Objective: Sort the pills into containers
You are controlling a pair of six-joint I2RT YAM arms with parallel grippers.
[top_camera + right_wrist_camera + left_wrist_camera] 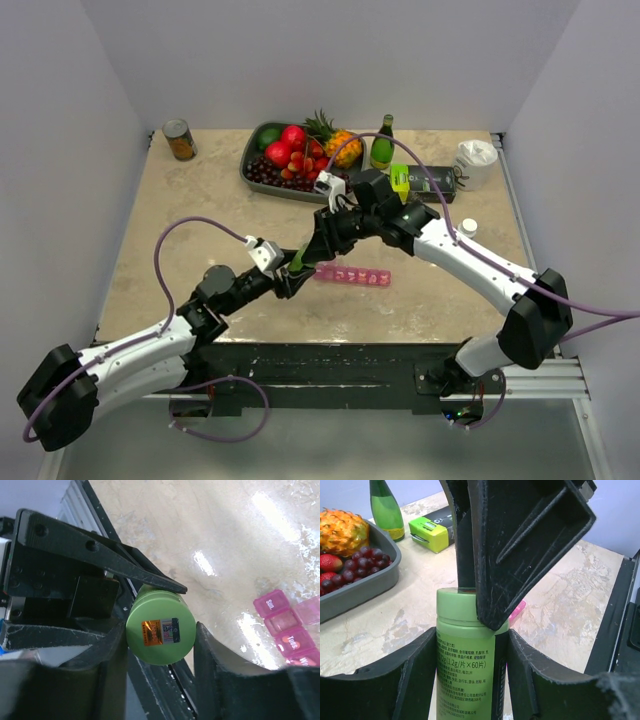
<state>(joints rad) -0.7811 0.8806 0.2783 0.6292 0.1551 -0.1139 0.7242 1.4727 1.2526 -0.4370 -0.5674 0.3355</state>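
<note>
Both claws grip the green bottle (465, 680): left claw (470, 652) round its body, stiff and slick we judge, right claw (160, 630) pinching its cap (454, 602).

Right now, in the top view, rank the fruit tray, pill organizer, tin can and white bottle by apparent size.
1. fruit tray, clearly largest
2. pill organizer and tin can: look about alike, so not ranked
3. white bottle, smallest

The green bottle (298, 260) is held above mid-table with the pink pill organizer (352, 276) just to its right, the fruit tray (248, 163) blocks the back, and I have bare table (200, 190) to pass on my left.
</note>
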